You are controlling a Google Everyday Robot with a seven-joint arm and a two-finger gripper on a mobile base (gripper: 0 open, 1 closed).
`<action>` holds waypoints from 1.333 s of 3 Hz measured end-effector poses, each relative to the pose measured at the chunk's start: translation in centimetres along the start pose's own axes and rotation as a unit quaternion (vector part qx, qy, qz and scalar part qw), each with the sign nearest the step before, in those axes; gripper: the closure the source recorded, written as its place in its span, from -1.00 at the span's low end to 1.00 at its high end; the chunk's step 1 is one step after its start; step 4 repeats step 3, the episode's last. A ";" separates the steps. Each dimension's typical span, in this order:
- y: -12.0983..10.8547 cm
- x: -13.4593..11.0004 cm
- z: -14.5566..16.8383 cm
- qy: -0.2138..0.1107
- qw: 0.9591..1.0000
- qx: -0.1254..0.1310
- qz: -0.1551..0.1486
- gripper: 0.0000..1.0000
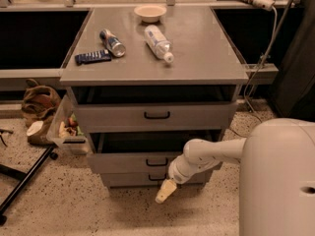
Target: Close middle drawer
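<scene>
The middle drawer (123,162) of the grey cabinet stands pulled out a little, its dark interior showing above its flat front and small dark loop handle (156,162). My gripper (165,191), cream-tipped and open with nothing in it, hangs low in front of the cabinet, just below and right of that handle, at the level of the lowest drawer front (128,180). My white arm (211,154) reaches in from the right. The uppermost drawer (113,116) is also slightly open.
On the cabinet top (206,63) lie a bowl (150,13), a plastic bottle (158,42), a can (112,42) and a dark blue packet (92,57). A clear bin (66,132), a brown bag (39,102) and a black stand leg (24,181) are on the left. A cable (263,53) hangs at the right.
</scene>
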State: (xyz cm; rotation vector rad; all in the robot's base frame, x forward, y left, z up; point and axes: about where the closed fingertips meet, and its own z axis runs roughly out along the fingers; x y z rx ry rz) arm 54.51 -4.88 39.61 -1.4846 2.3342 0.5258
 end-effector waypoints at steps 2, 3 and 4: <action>-1.5 -3.1 2.0 0.007 1.000 0.002 -0.027 -1.00; -1.5 -3.5 2.1 0.003 0.999 0.001 -0.031 -1.00; -1.5 -3.5 2.1 0.003 0.999 0.001 -0.031 -1.00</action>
